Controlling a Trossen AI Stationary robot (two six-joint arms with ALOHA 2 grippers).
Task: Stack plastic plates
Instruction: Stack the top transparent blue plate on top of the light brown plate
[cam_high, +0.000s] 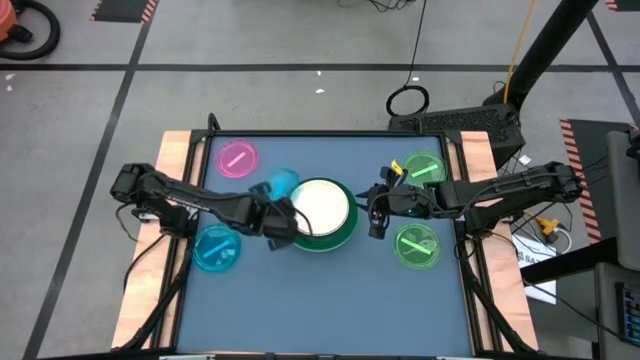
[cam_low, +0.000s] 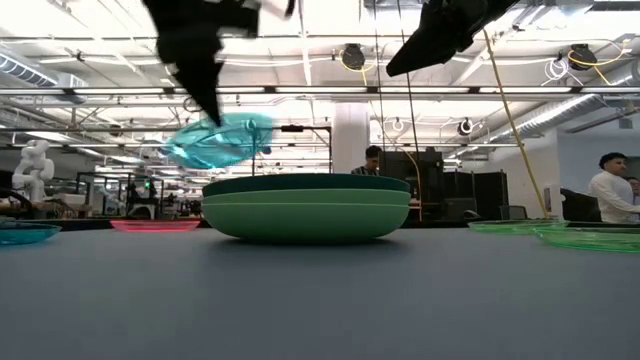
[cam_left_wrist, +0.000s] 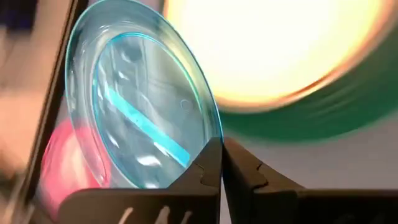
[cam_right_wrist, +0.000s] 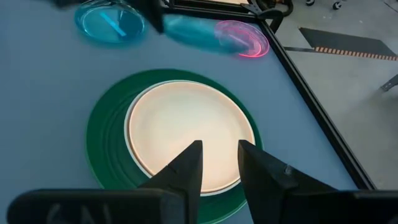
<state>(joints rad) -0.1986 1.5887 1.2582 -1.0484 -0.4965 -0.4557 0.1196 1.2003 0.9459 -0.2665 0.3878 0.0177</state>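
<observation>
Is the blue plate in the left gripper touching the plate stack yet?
Apart. In the low view the blue plate, held tilted by the left gripper, hangs above the green stack with background visible between them.

Grey concrete floor (cam_high: 300, 40) with black tape lines fills the frame's top; the low view's upper half shows white ceiling pipes (cam_low: 320, 92) and a white pillar (cam_low: 351, 135).

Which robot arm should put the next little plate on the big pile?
Probably the left. Its left gripper already pinches a blue plate, lifted and tilted beside the pile. The right gripper is empty, open over the white plate.
</observation>
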